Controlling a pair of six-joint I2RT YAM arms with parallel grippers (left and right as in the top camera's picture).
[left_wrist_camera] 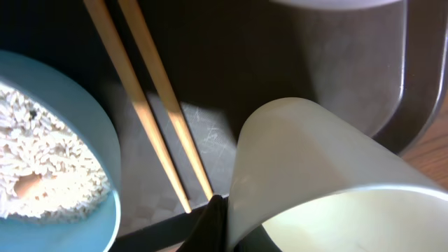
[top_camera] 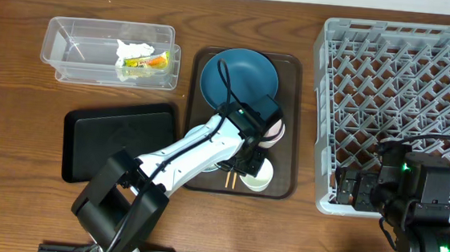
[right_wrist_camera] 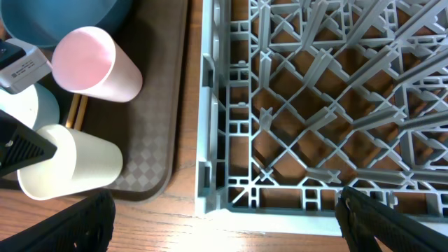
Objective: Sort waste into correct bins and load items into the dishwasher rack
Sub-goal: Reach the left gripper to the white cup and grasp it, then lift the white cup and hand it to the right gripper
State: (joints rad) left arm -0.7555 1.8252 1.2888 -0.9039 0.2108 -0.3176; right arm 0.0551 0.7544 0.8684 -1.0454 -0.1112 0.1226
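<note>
White cup (left_wrist_camera: 315,168) fills the left wrist view, tilted over the brown serving tray (right_wrist_camera: 150,175) near its front right corner. Left gripper (top_camera: 250,164) is closed on this cup's rim. Just beside it lie the wooden chopsticks (left_wrist_camera: 150,112), then the light-blue bowl (left_wrist_camera: 98,147) holding rice crumbs (left_wrist_camera: 42,168). Pink cup (right_wrist_camera: 94,63) is close behind. Between the tray's raised edge and the dishwasher rack (right_wrist_camera: 210,140) runs only a narrow strip of table (right_wrist_camera: 185,224). Right gripper (right_wrist_camera: 224,213) hangs wide open, holding nothing, over the rack's corner nearest the tray.
</note>
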